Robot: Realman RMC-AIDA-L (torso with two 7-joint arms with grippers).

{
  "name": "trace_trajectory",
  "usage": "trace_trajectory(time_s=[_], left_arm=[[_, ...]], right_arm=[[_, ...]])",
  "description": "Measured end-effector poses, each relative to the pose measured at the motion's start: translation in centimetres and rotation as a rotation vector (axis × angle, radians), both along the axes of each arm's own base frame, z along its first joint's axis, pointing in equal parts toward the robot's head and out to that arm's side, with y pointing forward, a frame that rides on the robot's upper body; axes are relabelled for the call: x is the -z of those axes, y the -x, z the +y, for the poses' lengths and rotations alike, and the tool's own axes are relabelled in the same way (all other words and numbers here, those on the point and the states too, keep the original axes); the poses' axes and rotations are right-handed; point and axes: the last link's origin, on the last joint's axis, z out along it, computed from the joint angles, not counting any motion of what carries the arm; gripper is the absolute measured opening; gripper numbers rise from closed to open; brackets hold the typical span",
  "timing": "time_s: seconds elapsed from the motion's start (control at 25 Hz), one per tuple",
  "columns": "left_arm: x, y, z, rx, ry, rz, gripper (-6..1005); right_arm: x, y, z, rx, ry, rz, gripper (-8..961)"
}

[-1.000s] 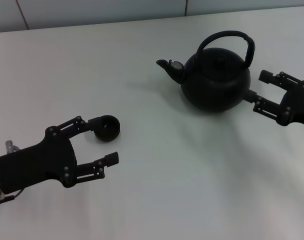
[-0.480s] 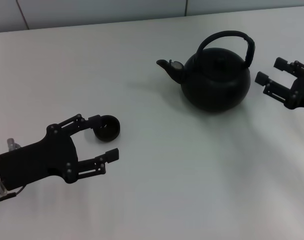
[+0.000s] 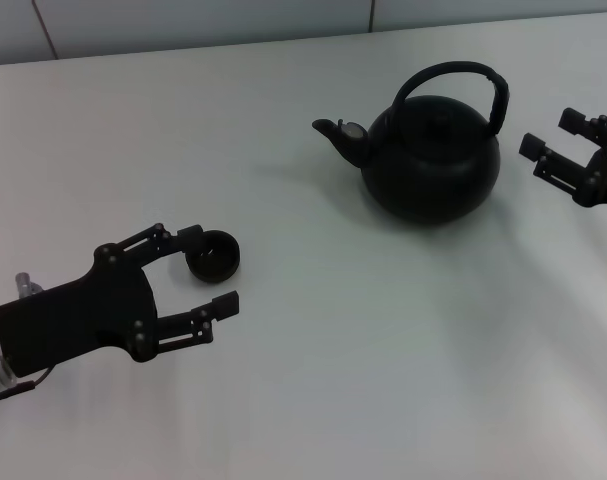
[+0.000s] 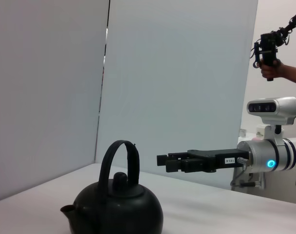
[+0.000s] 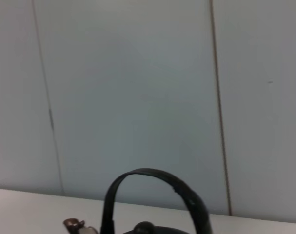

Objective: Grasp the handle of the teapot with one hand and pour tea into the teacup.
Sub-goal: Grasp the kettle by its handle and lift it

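The black teapot [image 3: 430,155] stands on the white table [image 3: 313,350] at the back right, spout pointing left, its arched handle [image 3: 463,75] upright. It also shows in the left wrist view [image 4: 113,209], and its handle shows in the right wrist view [image 5: 155,195]. The small dark teacup [image 3: 213,255] sits at the front left. My left gripper [image 3: 208,270] is open in the air, well above the teacup's height. My right gripper [image 3: 551,135] is open, raised to the right of the teapot at handle height, apart from it. It also shows in the left wrist view [image 4: 162,162].
A pale wall [image 3: 183,20] runs along the table's far edge. Bare table lies between teacup and teapot. In the left wrist view a person's hand with a camera rig [image 4: 269,46] is far off behind my right arm.
My right gripper has drawn away from the teapot to the right. My left gripper has shifted a little in the air.
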Motion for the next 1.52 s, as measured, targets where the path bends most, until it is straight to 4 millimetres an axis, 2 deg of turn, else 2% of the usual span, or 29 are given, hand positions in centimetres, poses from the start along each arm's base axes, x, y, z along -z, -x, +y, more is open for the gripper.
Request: trace_trajectory(time_s=[0.36,0.68,1.52], left_arm=[[-0.1,0.1,0.6,-0.008,-0.018,0.018,863],[-0.2,0.0,0.8,-0.003,-0.020,0.022,864],[-0.2,0.3,0.5,-0.008,-0.019,0.028,864]], right_arm=[[0.2,-0.1,1.4,0.052,-0.030,0.010,693],[1.6,1.1,3.2,0.043,-0.004,0.016,694],[3.3,1.5,5.0,0.101,0.003,0.003,693]])
